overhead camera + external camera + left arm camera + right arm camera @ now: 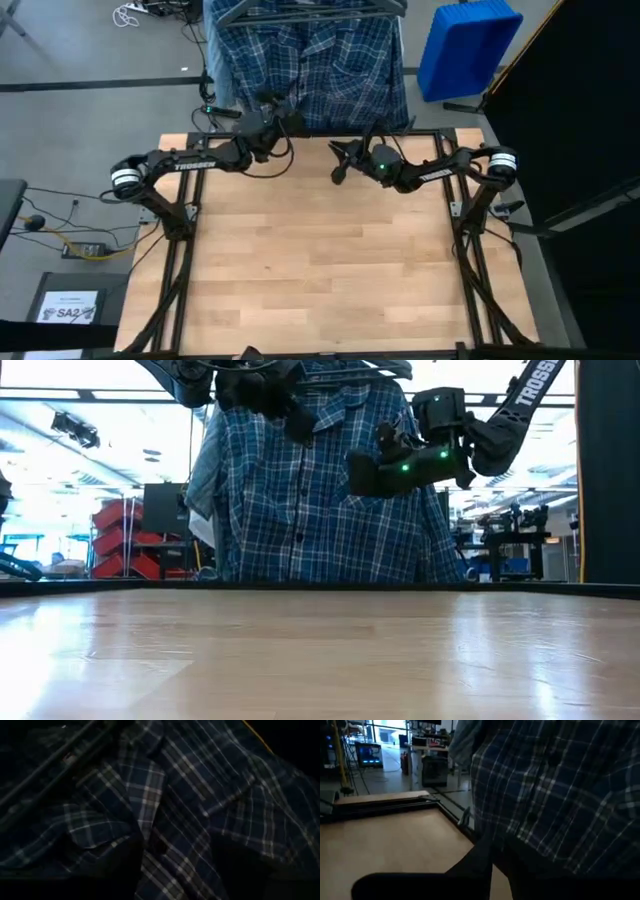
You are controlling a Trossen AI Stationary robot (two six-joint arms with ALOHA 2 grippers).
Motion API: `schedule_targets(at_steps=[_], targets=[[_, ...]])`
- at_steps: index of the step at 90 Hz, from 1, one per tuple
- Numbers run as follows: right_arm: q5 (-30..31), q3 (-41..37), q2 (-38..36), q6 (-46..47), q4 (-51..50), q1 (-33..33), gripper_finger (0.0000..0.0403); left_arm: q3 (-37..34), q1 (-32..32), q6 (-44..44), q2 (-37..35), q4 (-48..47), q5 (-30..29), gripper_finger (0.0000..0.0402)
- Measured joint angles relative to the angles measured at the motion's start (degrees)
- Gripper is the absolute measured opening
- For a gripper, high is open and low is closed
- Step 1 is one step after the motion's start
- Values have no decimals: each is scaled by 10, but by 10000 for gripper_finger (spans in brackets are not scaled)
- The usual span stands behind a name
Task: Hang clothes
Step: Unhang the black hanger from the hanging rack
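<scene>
The darker blue plaid shirt (320, 60) hangs on a dark grey hanger (300, 12) just beyond the table's far edge, its hem below table level in the low view (310, 500). A light blue-grey shirt (200, 470) hangs behind it on the left. My left gripper (275, 110) is raised at the far edge, close against the plaid shirt's upper front (190, 795). My right gripper (338, 163) hovers open over the far part of the table, a little in front of the shirt (560, 780), with nothing between its fingers.
The wooden table (320, 260) spreads toward the near edge, framed by dark rails. A blue bin (468, 45) stands on the floor beyond the far right corner. Cables and a power strip (85, 248) lie on the floor at the left.
</scene>
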Motion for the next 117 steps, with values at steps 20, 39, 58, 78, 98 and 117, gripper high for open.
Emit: schedule_targets(at_steps=[20,39,58,78,98,117], targets=[[1,0,-40,0,6,21,25,51,-16,54,-3,-17,-22,214],[0,0,-124,-4,-2,54,39,99,-7,87,-2,-66,-5,214],[1,0,-162,-19,-31,65,49,201,30,198,-2,-98,19,214],[2,0,-156,3,-55,54,42,275,70,172,1,-219,93,214],[4,0,-156,37,-72,34,44,277,113,207,19,-226,170,214],[2,0,-156,58,-77,27,48,277,142,271,52,-187,181,214]])
